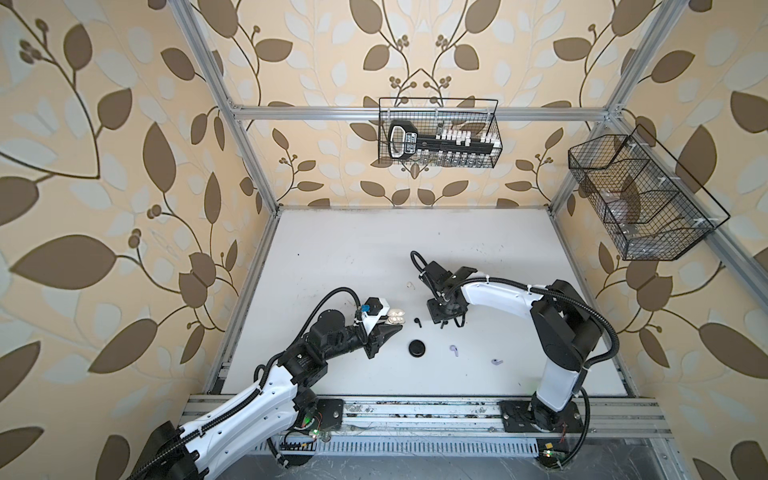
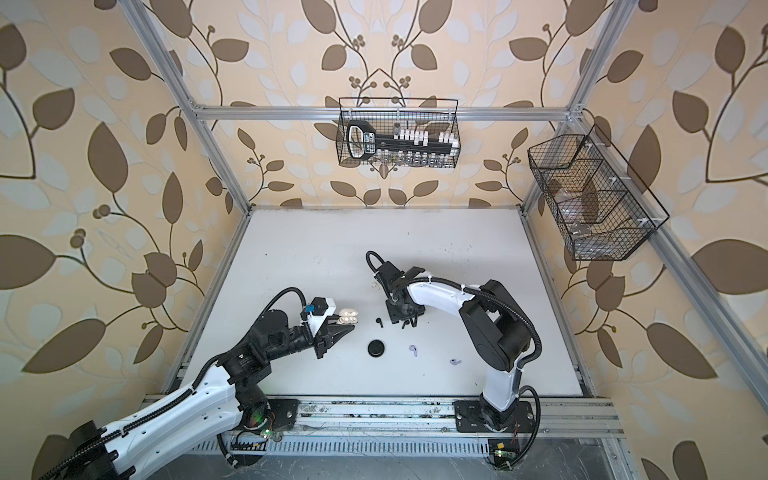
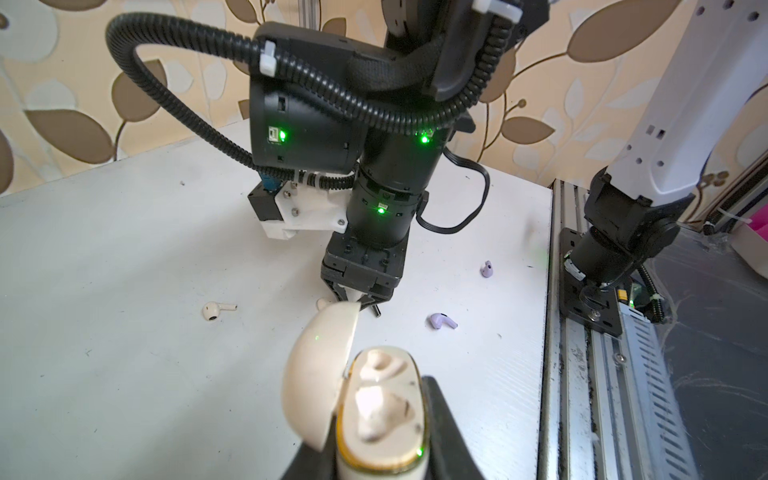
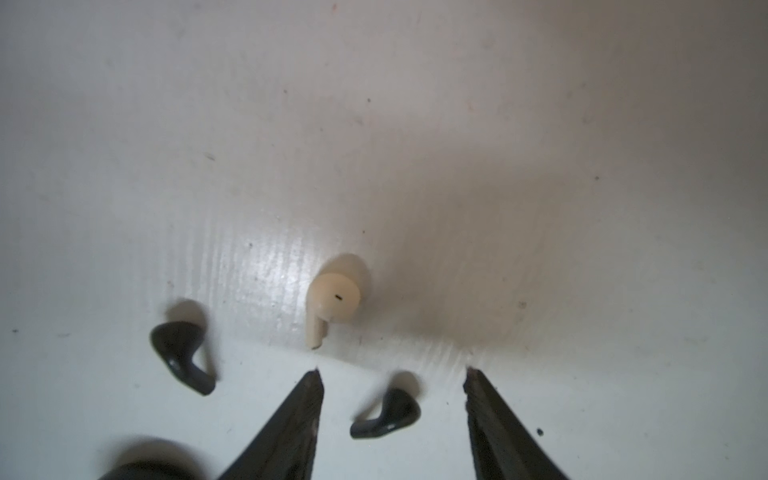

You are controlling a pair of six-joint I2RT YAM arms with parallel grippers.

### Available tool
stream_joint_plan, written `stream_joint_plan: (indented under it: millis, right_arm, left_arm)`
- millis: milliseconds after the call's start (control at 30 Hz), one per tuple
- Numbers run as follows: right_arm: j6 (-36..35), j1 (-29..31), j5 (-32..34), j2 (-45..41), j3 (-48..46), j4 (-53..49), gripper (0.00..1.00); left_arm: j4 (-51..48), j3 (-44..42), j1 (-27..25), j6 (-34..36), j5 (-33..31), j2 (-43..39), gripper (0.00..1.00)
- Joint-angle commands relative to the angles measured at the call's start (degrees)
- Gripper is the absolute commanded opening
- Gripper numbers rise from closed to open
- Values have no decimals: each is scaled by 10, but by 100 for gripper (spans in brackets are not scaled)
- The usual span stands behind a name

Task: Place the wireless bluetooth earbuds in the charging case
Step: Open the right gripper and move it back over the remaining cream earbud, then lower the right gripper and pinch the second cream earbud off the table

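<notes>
Black earbud (image 4: 384, 415) between parted right claw (image 4: 393, 369) tips, white earbud (image 4: 334, 297) near

White-shelled arms (image 1: 249, 403), black joints (image 1: 557, 328), ribbed black conduits (image 3: 187, 108), white zip ties (image 3: 268, 62), green lights (image 3: 282, 135), right pincer (image 4: 392, 370) with tapered black fingers (image 4: 291, 424).

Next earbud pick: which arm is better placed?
Right. The right jaws stand open over the table, a black earbud between them and a white earbud just ahead. The left jaws are shut on the open case, so that arm is busy.
</notes>
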Motion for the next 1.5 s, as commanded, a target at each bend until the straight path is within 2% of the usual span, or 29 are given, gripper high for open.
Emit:
stream_joint_plan:
  millis: [0,400,500,767,933,1200,1467]
  right_arm:
    - [-6,1,-10,-7,29,-14,57]
    - [-6,-1,-23,78,100,-22,52]
    - [-5,1,-16,76,94,-20,50]
    - [-5,6,-30,88,77,-12,36]
    - [-4,7,-33,87,62,-3,35]
    - [0,8,-35,95,39,15,28]
    - [6,8,-27,106,29,23,28]
  left_arm:
    - [17,3,4,16,14,-6,0]
    - [15,0,4,20,13,-11,0]
    - [15,-1,4,20,13,-11,0]
    - [13,0,4,19,13,-11,0]
    - [11,0,4,19,13,-16,0]
    - [11,0,4,19,13,-18,0]
    - [10,0,4,19,14,-20,0]
